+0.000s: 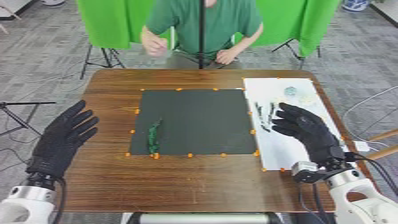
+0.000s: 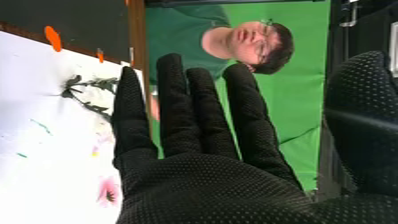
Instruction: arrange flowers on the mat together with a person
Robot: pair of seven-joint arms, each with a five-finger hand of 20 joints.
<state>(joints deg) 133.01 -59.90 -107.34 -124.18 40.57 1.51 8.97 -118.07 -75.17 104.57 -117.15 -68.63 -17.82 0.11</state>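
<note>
Two gloved hands [image 1: 306, 129], one sprig [image 1: 154, 138] on mat [image 1: 197, 117]

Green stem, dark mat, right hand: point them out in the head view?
Green stem [image 1: 153, 138]: head view, middle of its length.
Dark mat [image 1: 202, 120]: head view, bare centre.
Right hand [image 1: 306, 126]: head view, broad part of the glove.

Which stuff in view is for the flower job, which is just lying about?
For the job, likely:
- dark mat
- green stem on the mat's left part
- leafy stem and pink flower on the white sheet

Just around, likely:
- green curtain
- black tripod left of the table
</note>
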